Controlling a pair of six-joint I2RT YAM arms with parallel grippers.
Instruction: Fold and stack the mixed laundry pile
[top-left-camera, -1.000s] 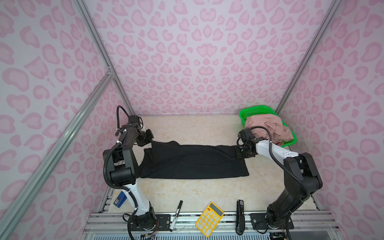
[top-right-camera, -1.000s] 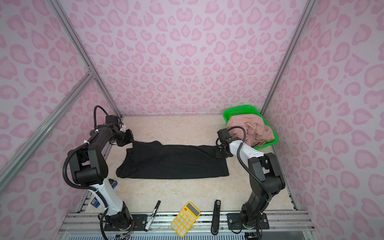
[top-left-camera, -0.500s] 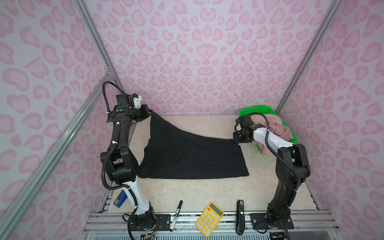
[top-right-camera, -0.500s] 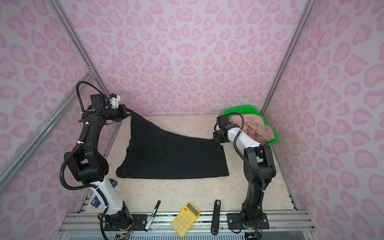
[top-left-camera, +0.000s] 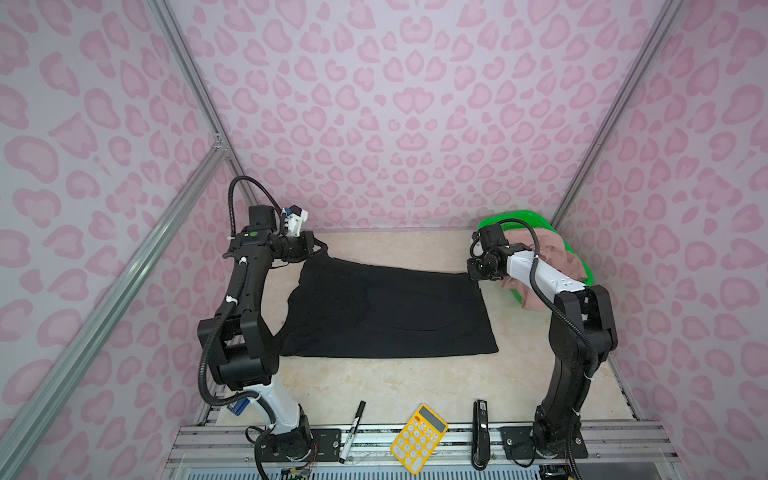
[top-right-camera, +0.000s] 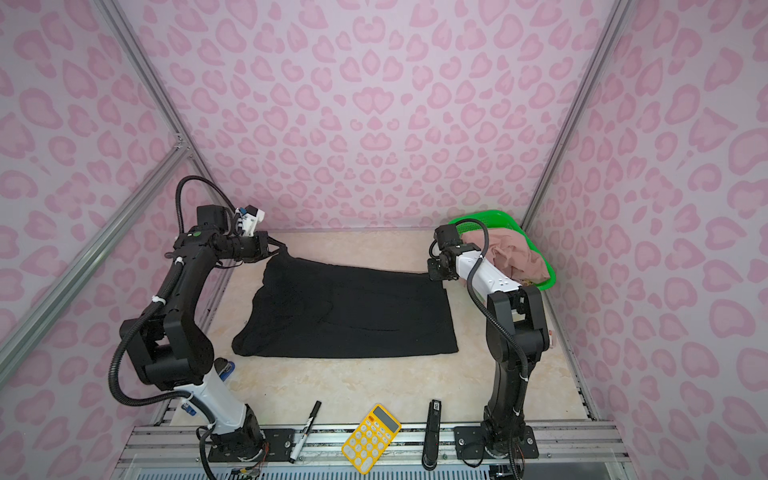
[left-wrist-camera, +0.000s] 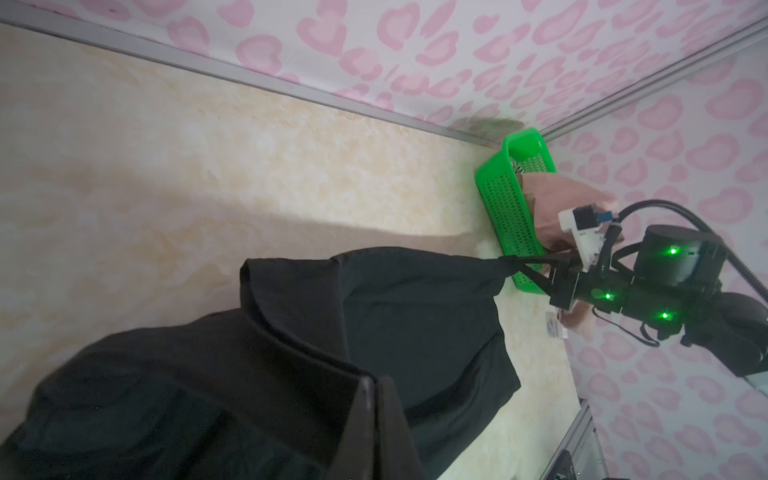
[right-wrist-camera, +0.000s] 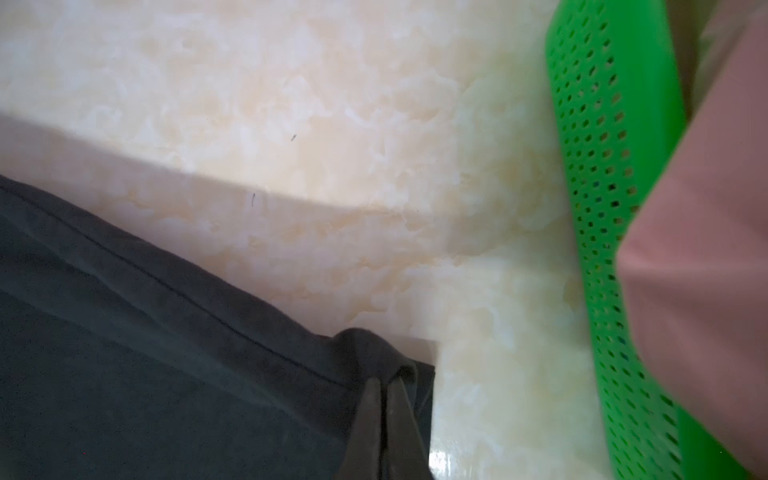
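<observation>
Early going, I'd say: large black garment (top-left-camera: 386, 311) spread on the worktop (top-left-camera: 374, 386), its far corners pinched tight in the left hand (top-left-camera: 321, 248) and right hand (right-wrist-camera: 384, 384), no fold made, nothing stacked, and a dusty-pink garment (top-left-camera: 557, 259) waiting in the green basket (top-left-camera: 528, 214).

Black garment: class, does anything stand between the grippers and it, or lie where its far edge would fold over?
Nothing visible does. The left gripper and right gripper pinch far corners of the black garment; its top is bare. The marker and calculator lie apart, further forward.
</observation>
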